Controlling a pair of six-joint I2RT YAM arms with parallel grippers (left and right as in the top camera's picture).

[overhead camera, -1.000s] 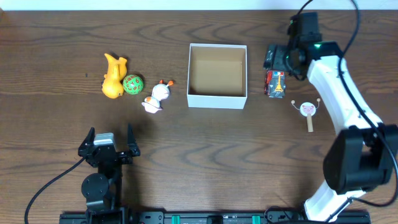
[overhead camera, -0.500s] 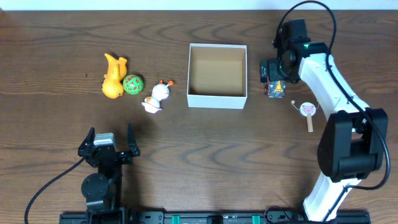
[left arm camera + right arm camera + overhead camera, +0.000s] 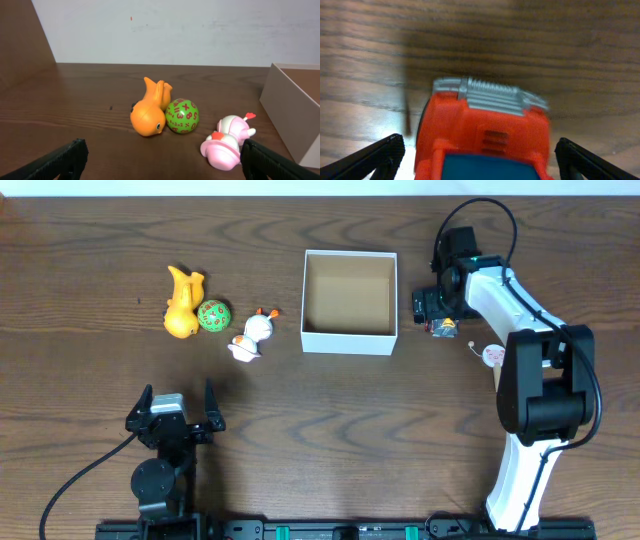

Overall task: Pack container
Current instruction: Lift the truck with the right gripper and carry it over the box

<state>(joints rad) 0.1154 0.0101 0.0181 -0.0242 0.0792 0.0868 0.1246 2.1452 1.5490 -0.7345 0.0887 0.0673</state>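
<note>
We see the container (image 3: 349, 340) standing open-topped and empty at the middle of the worktop (image 3: 330, 440). Our right hand (image 3: 479, 159) hangs just right of it, fingers spread wide on either side of a red toy vehicle (image 3: 485, 135) without touching it. Our left hand (image 3: 165, 161) is also spread open and holds nothing. It is held up near the front edge, facing an orange fish (image 3: 149, 107), a green ball (image 3: 181, 116) and a pink-and-white chick (image 3: 227, 142) that lie left of the container.

Even, soft light overhead, barely any shadows — the right wrist view's red toy truck (image 3: 485, 140) is blurry.
</note>
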